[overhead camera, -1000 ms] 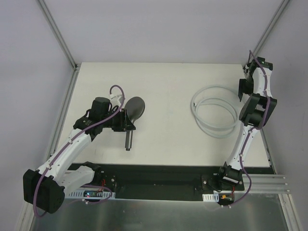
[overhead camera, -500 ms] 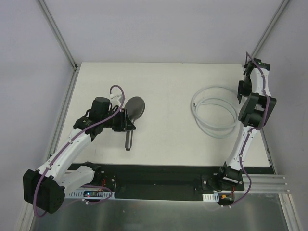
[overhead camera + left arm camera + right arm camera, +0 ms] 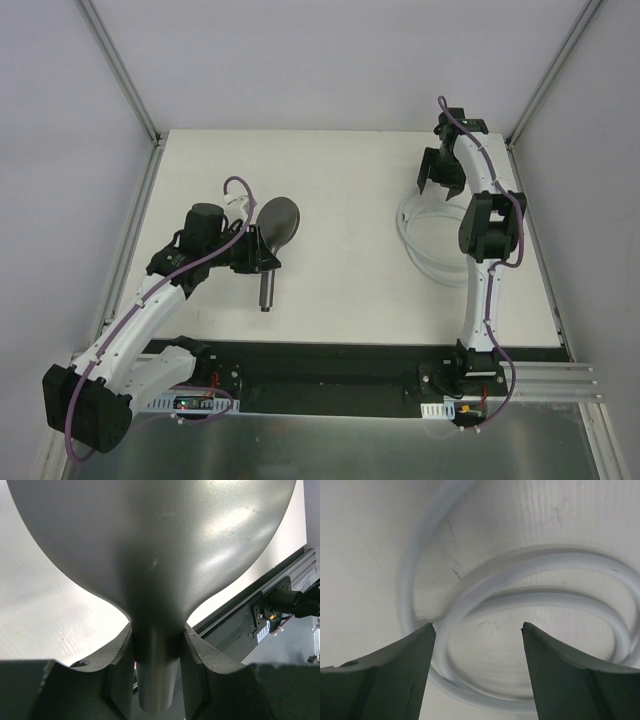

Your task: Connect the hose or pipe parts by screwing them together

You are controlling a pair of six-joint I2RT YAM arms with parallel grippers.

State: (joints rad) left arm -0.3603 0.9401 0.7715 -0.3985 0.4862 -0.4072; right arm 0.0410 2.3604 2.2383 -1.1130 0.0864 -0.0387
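The dark grey shower head (image 3: 279, 220) lies left of centre, its straight handle (image 3: 267, 288) pointing toward the near edge. My left gripper (image 3: 262, 256) is shut on the neck where head meets handle; in the left wrist view the shower head (image 3: 150, 555) fills the top and the left gripper (image 3: 156, 645) clamps the handle from both sides. The pale coiled hose (image 3: 412, 248) rests at the right. My right gripper (image 3: 438, 188) hangs open over the coil's far edge; the right wrist view shows the hose (image 3: 530, 565) loops below the right gripper (image 3: 478, 626), nothing between its fingers. One hose end is visible at the coil's left edge.
The white table (image 3: 340, 180) is bordered by grey walls and slanted metal frame posts (image 3: 120, 70) at the back corners. A black strip (image 3: 330, 375) with the arm bases runs along the near edge, with an aluminium rail (image 3: 560, 380) at the near right.
My right arm has swung from the far right corner leftward to above the hose's far side, and its jaws have widened. The left arm and shower head have barely moved.
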